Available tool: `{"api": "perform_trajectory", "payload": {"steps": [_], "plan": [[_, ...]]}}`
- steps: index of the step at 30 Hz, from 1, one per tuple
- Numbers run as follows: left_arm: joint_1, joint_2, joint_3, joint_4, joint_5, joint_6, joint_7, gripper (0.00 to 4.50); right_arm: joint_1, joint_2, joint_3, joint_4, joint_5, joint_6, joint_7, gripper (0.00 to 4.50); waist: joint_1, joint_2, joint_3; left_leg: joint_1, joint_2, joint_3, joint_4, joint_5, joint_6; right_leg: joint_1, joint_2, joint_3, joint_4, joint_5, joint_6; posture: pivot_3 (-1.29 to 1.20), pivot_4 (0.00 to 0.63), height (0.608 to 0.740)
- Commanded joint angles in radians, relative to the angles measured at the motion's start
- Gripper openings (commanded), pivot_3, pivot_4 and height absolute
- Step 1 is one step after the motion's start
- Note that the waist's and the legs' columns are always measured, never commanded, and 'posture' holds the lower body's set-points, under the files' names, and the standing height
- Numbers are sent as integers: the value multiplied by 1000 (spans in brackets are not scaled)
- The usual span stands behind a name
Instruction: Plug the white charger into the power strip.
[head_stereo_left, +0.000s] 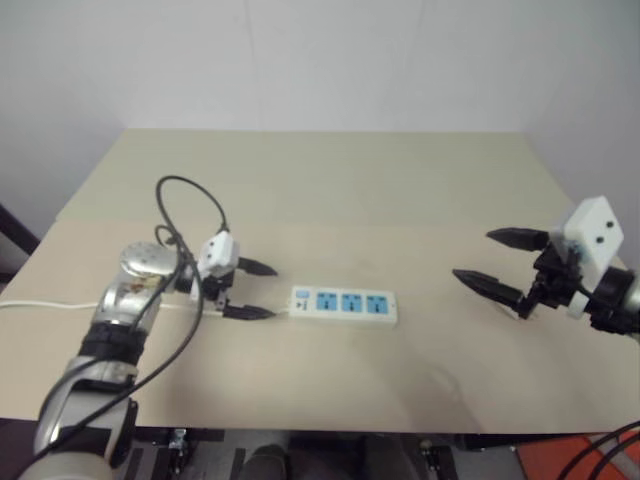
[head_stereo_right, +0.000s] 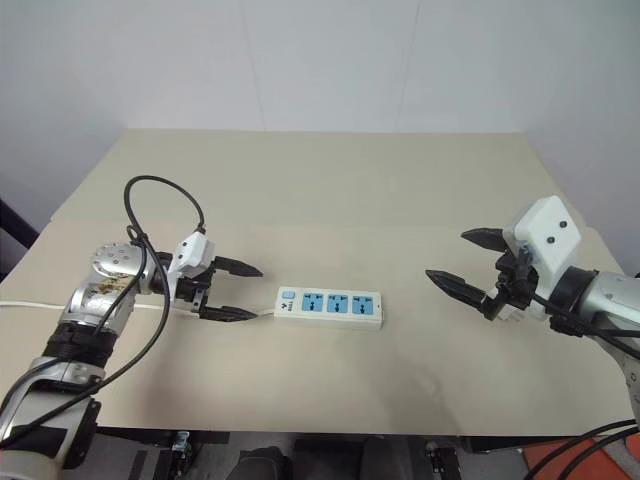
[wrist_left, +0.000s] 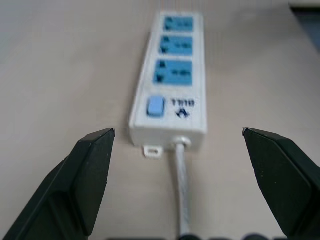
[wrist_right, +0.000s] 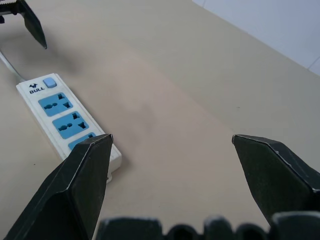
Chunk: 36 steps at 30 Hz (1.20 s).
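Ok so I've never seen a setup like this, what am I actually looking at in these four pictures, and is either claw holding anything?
This is a humanoid robot with two arms, each ending in a claw of two black fingers. The two wide pictures come from a stereo camera on its head, looking down over a beige table. The two close pictures come from cameras on the wrists, each looking out between that claw's own fingers.

On the table lies the power strip, a flat white bar with three blue sockets, a blue button at one end and a thin white cord. None of its sockets has anything plugged in.

The left gripper is open, at the strip's cord end, holding nothing. The right gripper is also open and empty, raised above the table off to the strip's other side.
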Motion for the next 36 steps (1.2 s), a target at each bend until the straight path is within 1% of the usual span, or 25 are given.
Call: {"api": "perform_trajectory", "payload": {"steps": [1, 6, 10, 18, 25, 31, 36], "plan": [[-36, -50, 17, 77, -25, -71, -27, 4457, -23, -18, -51, -12, 18, 2, -1, 4500, 0, 0, 0, 0, 0, 0, 0, 0, 0, 0, 0, 0, 0, 0, 0, 0, 150, 740], [-72, -117, -5, 209, 8, -188, -66, 4457, -14, -26, -84, -31, 36, 27, -1, 4500, -1, 0, 0, -1, 0, 0, 0, 0, 0, 0, 0, 0, 0, 0, 0, 0, 150, 740], [-120, -158, -3, 351, 46, -294, -57, 4457, -2, -31, -116, -54, 63, 53, -6, 4500, 0, 0, 0, 0, 0, 0, 1, 0, 0, 0, 0, 0, 0, 0, 0, 0, 150, 740], [-181, -206, -2, 554, 118, -423, -46, 4457, 2, -36, -151, -80, 103, 88, -15, 4500, -2, 0, 0, -1, 0, 0, 4, -1, 2, 0, 0, 0, 0, 0, 0, 0, 150, 740], [-188, -250, 15, 613, 131, -447, -16, 4457, 8, -43, -171, -94, 125, 106, -19, 4500, -1, 0, 0, -3, 0, -1, 5, -2, 3, 0, 0, -1, 1, 0, 0, 0, 150, 740], [-167, -292, 39, 604, 122, -436, 2, 4457, 9, -53, -175, -99, 137, 114, -19, 4500, 5, 0, 0, -3, 0, -1, 5, -2, 3, 1, 0, -1, 1, 1, 1, 0, 150, 740], [-145, -306, 47, 590, 127, -428, -12, 4457, 2, -59, -178, -97, 140, 120, -19, 4500, 9, 0, 0, -3, 0, -1, 5, -2, 3, 1, 0, -1, 1, 1, 1, 0, 150, 740]]}}
